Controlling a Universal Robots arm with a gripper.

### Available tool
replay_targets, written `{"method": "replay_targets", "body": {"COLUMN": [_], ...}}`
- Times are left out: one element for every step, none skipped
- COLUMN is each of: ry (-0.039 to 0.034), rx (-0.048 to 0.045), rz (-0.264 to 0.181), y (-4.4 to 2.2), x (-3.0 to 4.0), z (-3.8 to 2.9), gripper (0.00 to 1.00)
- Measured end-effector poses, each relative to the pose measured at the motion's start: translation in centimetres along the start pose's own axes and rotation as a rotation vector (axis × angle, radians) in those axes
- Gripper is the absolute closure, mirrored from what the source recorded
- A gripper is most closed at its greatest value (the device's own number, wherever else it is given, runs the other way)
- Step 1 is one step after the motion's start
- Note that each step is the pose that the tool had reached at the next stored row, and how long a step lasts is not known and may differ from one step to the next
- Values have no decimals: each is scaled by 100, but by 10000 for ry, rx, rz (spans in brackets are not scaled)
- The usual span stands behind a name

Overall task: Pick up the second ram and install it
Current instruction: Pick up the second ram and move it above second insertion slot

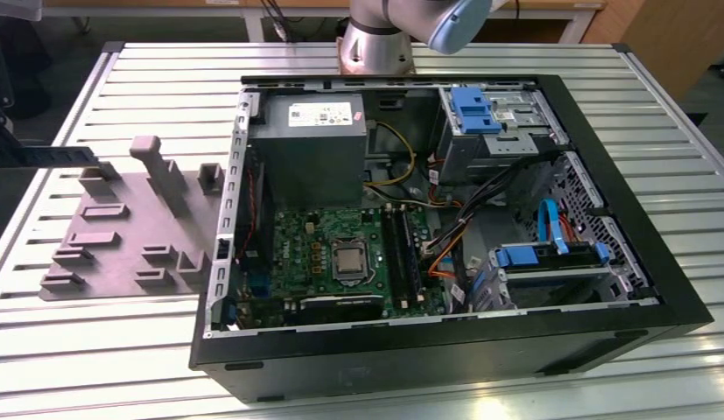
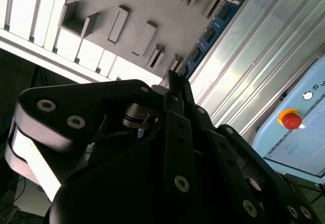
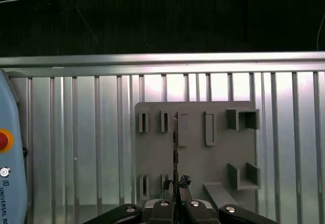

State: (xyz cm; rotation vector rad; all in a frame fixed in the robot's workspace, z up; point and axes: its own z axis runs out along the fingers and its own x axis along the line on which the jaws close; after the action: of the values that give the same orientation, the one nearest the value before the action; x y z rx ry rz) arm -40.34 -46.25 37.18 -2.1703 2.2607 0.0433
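grip: fingers clenched on ram end, board jutting over holder in both wrist views | target: slots in case, centre of exterior frame | care: keep ram upright, lined with slot, press evenly

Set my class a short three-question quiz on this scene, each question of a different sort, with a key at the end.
1. True or false: the computer case has its side panel closed.
2. What is the gripper holding? A: a screwdriver. B: the memory stick. C: nothing.
3. Fill in: on the slatted table, the grey holder block sits to the exterior view's ____ of the computer case.

Key: 1 false, the case is open and the motherboard shows; 2 B; 3 left.
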Motion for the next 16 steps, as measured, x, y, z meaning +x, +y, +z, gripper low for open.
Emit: {"method": "replay_targets", "body": {"ry": [0, 0, 1, 1, 0, 0, 1, 1, 0, 0, 0, 1, 1, 0, 0, 1], "rx": [0, 0, -1, -1, -1, 0, -1, -1, 0, -1, 0, -1, -1, 0, 0, -1], "rz": [1, 0, 1, 0, 0, 0, 1, 0, 1, 0, 0, 1, 0, 0, 0, 1], "y": [0, 1, 1, 1, 1, 1, 1, 1, 1, 1, 2, 2, 2, 2, 2, 2], "x": [0, 0, -1, -1, -1, -1, -2, -2, -2, -2, -2, -3, -3, -3, -3, -4], "z": [-8, -16, -24, -32, -40, -47, -56, -64, -72, -80, -89, -98, -107, -115, -124, -134], "gripper": [86, 86, 86, 86, 86, 86, 86, 86, 86, 86, 86, 86, 86, 86, 86, 86]}}
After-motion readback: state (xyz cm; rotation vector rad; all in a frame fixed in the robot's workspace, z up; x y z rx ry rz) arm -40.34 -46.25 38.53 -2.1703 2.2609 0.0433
